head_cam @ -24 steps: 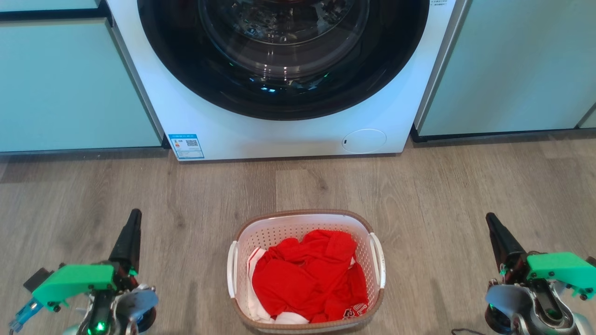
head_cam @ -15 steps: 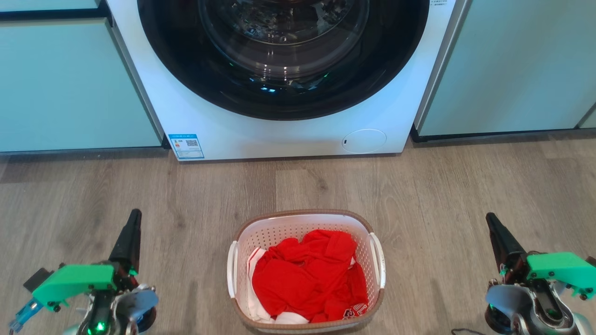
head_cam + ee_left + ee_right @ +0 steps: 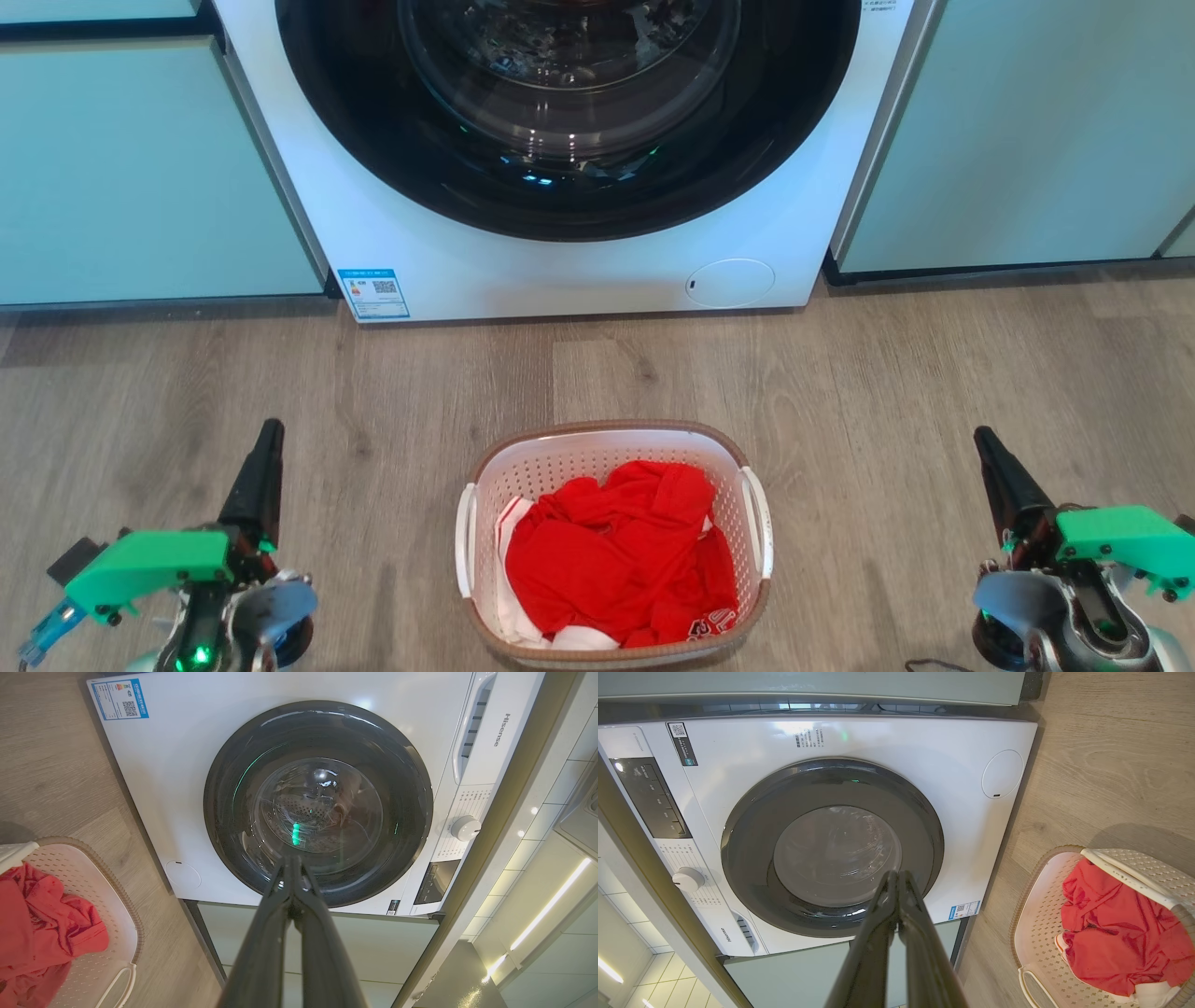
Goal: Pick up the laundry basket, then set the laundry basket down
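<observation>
The laundry basket (image 3: pixel 560 448), white perforated plastic with a brown rim and two white side handles, stands on the wooden floor at the bottom centre of the head view, holding red and white clothes (image 3: pixel 616 560). My left gripper (image 3: pixel 269 431) hangs shut well to the basket's left, fingers pointing toward the washer. My right gripper (image 3: pixel 982 437) is shut well to its right. Both grip nothing. The left wrist view has the basket (image 3: pixel 117 896) at its lower left, with my left gripper (image 3: pixel 292 859) shut. In the right wrist view the basket (image 3: pixel 1041 896) is at the lower right, with my right gripper (image 3: pixel 895 875) shut.
A white front-loading washing machine (image 3: pixel 579 271) with a dark round door (image 3: pixel 560 112) stands straight ahead beyond the basket. Pale green cabinets (image 3: pixel 140 168) flank it on both sides. Bare wooden floor (image 3: pixel 597 373) lies between the basket and the washer.
</observation>
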Controlling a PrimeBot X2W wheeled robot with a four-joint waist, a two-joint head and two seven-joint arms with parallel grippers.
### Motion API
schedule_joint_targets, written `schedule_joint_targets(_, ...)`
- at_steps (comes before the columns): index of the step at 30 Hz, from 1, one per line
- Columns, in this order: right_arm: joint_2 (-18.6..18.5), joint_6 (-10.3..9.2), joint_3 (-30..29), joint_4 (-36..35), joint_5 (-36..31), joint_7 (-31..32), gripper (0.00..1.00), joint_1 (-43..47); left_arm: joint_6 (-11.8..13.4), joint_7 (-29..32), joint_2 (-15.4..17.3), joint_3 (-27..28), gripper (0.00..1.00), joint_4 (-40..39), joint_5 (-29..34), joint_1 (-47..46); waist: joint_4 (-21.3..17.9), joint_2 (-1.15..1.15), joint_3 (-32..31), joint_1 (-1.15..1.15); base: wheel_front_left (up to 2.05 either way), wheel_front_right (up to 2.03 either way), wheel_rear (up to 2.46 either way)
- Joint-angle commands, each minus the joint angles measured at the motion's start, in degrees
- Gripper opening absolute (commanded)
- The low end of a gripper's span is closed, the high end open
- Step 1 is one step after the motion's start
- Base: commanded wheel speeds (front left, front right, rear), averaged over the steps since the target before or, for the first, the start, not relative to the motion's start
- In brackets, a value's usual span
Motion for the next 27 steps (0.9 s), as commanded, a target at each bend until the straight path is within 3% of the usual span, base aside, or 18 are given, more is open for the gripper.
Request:
schedule_joint_targets(1, -0.4, 0.41, 1.0, -1.8, -0.6, 0.5, 0.0, -2.8, -0.4, 0.4, 0.4, 2.1, 0.0, -1.7, 0.5, -3.4, 0.0, 0.0, 0.0, 0.0, 0.0, 0.0, 0.0)
schedule_joint_targets(27, -0.4, 0.41, 1.0, -1.8, -0.6, 0.5, 0.0, -2.8, -0.4, 0.4, 0.4, 2.1, 0.0, -1.7, 0.5, -3.4, 0.0, 0.0, 0.0, 0.0, 0.0, 0.0, 0.0)
